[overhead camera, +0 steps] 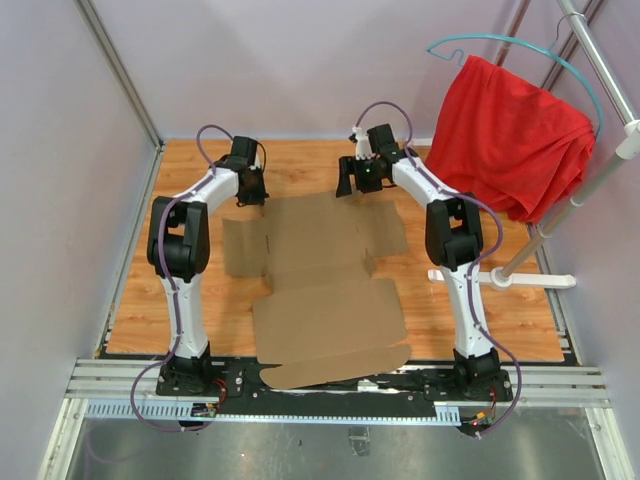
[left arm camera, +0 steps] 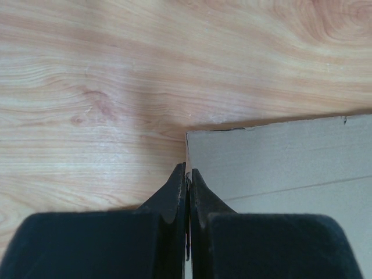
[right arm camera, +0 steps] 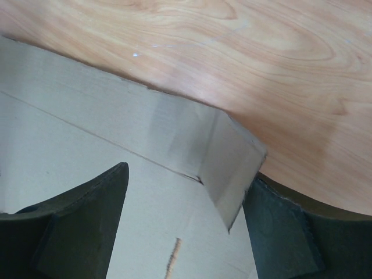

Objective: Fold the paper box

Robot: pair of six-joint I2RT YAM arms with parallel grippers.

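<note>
Barely begun; the box [overhead camera: 330, 300] lies nearly flat; left jaws pinch its far corner; right jaws stand open around another.

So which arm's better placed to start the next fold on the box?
Probably right. The right gripper is open, straddling a raised corner flap of the paper box. The left gripper is shut, tips pinching a raised corner flap.

One cardboard box [overhead camera: 320, 290] on one wooden counter [overhead camera: 140, 300]. Two robot arms, left arm [overhead camera: 180, 250] and right arm [overhead camera: 455, 240], each with one gripper: left gripper [overhead camera: 248, 196], right gripper [overhead camera: 360, 188]. One red cloth [overhead camera: 510, 135], one teal hanger [overhead camera: 480, 42], one white stand [overhead camera: 500, 278].
</note>
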